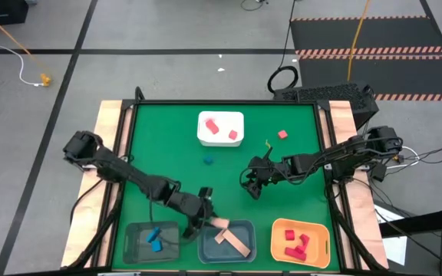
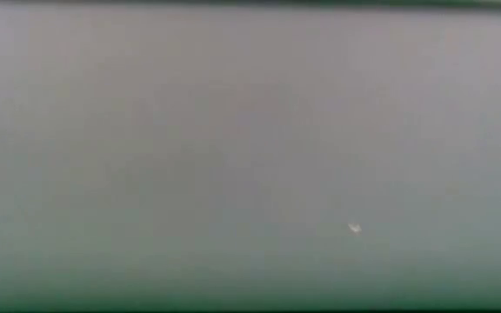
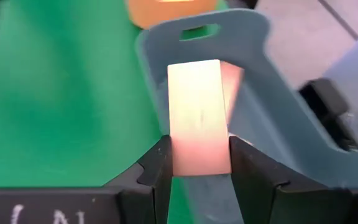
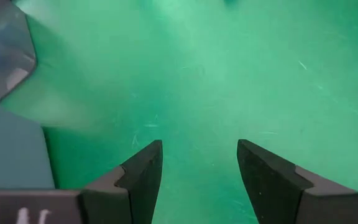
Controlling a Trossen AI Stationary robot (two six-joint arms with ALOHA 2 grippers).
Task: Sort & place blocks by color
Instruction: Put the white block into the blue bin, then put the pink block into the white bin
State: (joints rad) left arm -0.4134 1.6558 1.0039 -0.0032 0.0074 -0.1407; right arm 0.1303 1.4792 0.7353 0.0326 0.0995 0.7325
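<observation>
My left gripper is shut on a tan wooden bar block above the far left rim of the middle grey bin, which holds other tan blocks. My right gripper hangs open over bare green mat near the table's middle, with nothing between its fingers. A blue block and a red block lie loose on the mat. The low view shows only a grey blur. My left gripper pinches the tan block's two long sides between its two fingers, at the end nearest the wrist. The fingers slant down toward the right and lie along the block, which sticks out ahead of them. The block is lifted clear, over the bin's rim.
A white tray at the far middle holds red blocks. At the near edge stand a left grey bin with blue blocks and an orange tray with red blocks. Open mat lies between the trays.
</observation>
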